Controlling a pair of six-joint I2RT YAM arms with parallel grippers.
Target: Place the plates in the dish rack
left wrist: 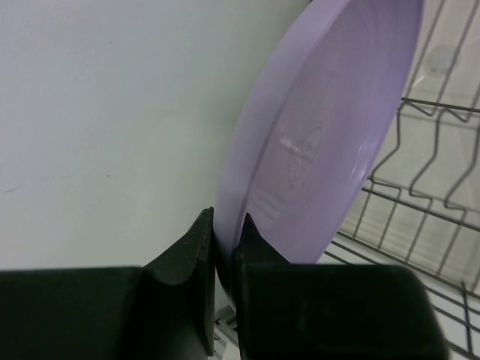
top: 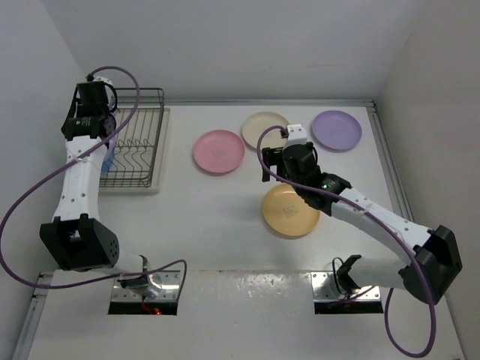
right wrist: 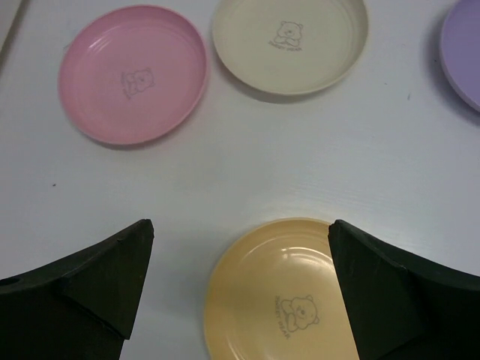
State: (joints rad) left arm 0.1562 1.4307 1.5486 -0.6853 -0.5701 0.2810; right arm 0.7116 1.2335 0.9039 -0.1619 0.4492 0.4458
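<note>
A purple plate (left wrist: 322,135), judged light, stiff and slick, is pinched by its thin rim in the closed jaws of the left gripper (left wrist: 225,251) at the left edge of the dish rack (left wrist: 420,199), while the right gripper (right wrist: 238,247) is held open above the yellow-orange plate (right wrist: 281,296), well right of the rack.

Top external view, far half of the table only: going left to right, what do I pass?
dish rack → pink plate → cream plate → purple plate
</note>
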